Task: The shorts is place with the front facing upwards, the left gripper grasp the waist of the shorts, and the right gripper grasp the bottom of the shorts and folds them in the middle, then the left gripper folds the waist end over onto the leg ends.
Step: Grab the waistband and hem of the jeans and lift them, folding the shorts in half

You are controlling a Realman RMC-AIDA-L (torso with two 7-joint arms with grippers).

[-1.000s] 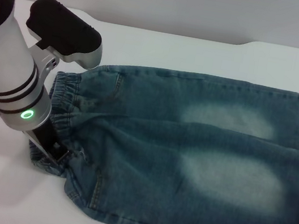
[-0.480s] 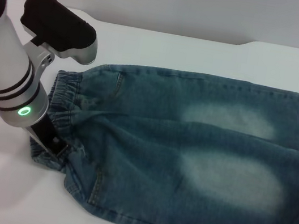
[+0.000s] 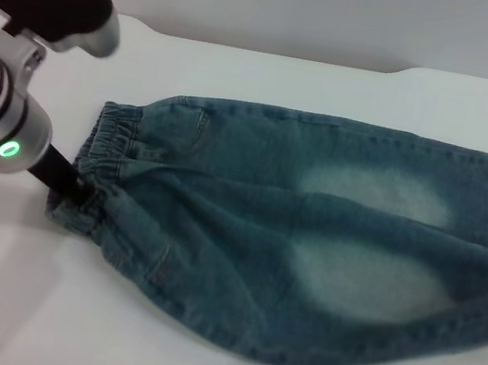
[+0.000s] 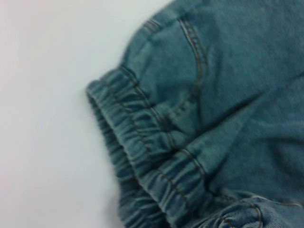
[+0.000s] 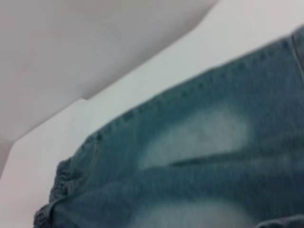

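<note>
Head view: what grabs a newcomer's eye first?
The shorts, blue denim with pale faded patches, spread across the white table and fill most of the view. At the robot's left, the left gripper pinches the near corner of the waist of the shorts, bunching it, a green light glowing on its silver arm.

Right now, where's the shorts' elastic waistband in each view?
Head: the waistband is at the shorts' left end, its near corner at the left gripper.
Left wrist: close up, running diagonally.
Right wrist: lower left corner.
Shared landmark: the pale faded patch, head and right wrist only.
</note>
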